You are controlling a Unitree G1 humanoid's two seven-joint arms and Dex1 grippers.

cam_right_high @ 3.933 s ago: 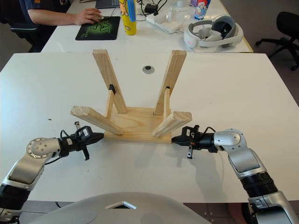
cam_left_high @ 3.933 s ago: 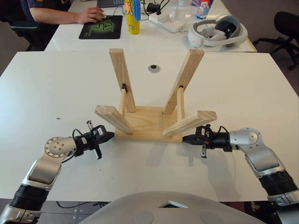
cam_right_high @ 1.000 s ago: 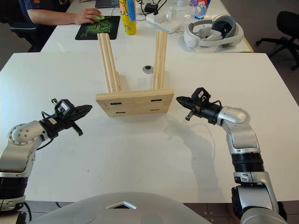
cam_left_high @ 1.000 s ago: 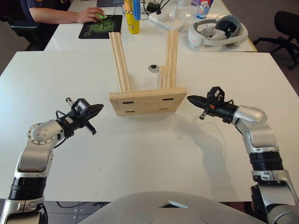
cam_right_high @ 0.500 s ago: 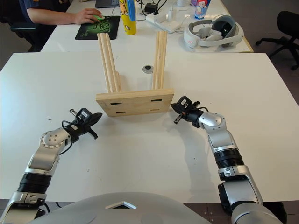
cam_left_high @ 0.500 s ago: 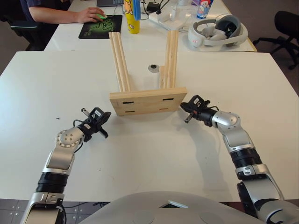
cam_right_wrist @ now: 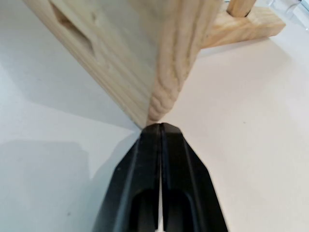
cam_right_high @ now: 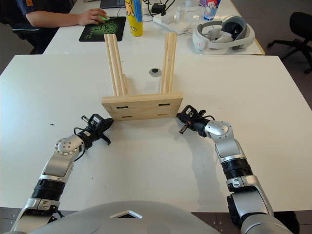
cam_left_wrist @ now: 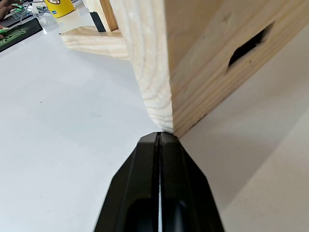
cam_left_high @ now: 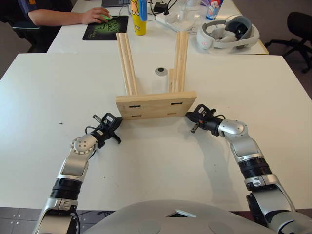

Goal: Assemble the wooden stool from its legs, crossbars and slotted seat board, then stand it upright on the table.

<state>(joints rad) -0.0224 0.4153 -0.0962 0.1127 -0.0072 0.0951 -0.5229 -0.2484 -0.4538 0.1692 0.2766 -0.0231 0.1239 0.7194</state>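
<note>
1. The assembled wooden stool [cam_left_high: 155, 92] lies on its side in the middle of the white worktop [cam_left_high: 58, 87]. Its seat board [cam_left_high: 156, 105] stands on one long edge and faces the robot, and the legs [cam_left_high: 126, 63] point away toward the far edge.
2. Four dark slots [cam_left_high: 135, 106] show in the near face of the seat board.
3. The left gripper [cam_left_wrist: 159, 137], fingers pressed flat together with nothing between them, touches its tip to the board's lower left corner.
4. The right gripper [cam_right_wrist: 159, 128], likewise closed and empty, meets the lower right corner.
5. A round grommet [cam_left_high: 160, 71] sits in the worktop between the legs.
6. On a second desk behind lie a headset [cam_left_high: 226, 31] and a yellow bottle [cam_left_high: 138, 14].
</note>
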